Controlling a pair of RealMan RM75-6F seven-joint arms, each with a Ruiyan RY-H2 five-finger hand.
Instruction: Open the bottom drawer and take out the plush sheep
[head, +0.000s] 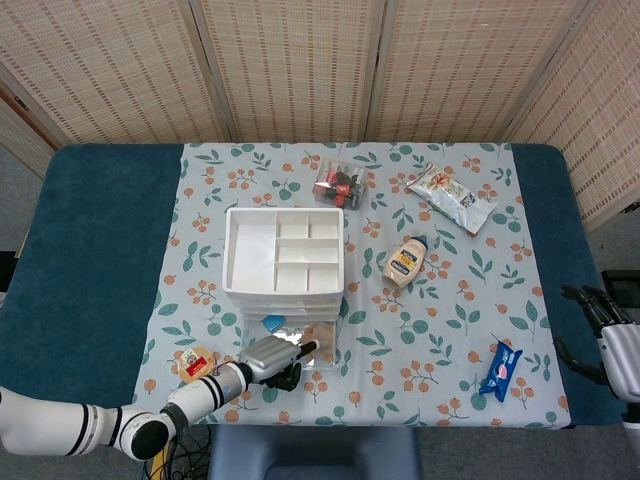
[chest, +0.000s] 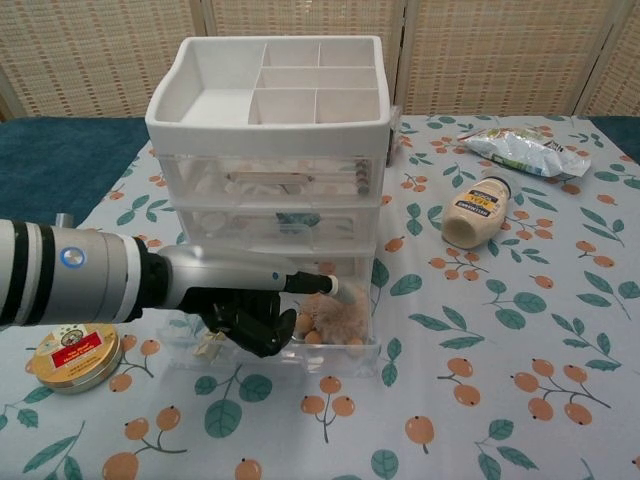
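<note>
Bamboo screens behind, then the table (head: 90, 250) with a blue cover and a leaf-and-fruit print cloth (head: 470, 290) over the middle; white drawer unit (head: 284, 250) sits on the cloth, divided tray on top, clear drawers below; bottom drawer (chest: 345, 350) is already pulled out toward me, so step one looks done.

My left arm reaches in from the near-left edge; my left hand (chest: 262, 308) is over the open drawer, one finger stretched out with its tip against the plush sheep (chest: 338, 318), the rest curled under; I can't tell from either view whether anything is actually pinched; reads as contact, not a grasp.

My right hand (head: 612, 340) is parked off the far right edge of the table, fingers apart, holding nothing.

Sheep is still inside the bottom drawer, toward its right front corner, lying on the drawer floor; a blue scrap (head: 274, 322) sits in the drawer's back left.

Other stuff, all well apart from the work: mayonnaise bottle (head: 405, 261) lying right of the unit, snack bag (head: 452, 198) further back, small clear box of bits (head: 339, 185) behind the unit, blue packet (head: 501, 370) near the right front, round tin (chest: 75, 352) just beside my left forearm.

Left to do, as I judge it: close on the sheep, lift it clear of the drawer wall, set it out on the cloth.
</note>
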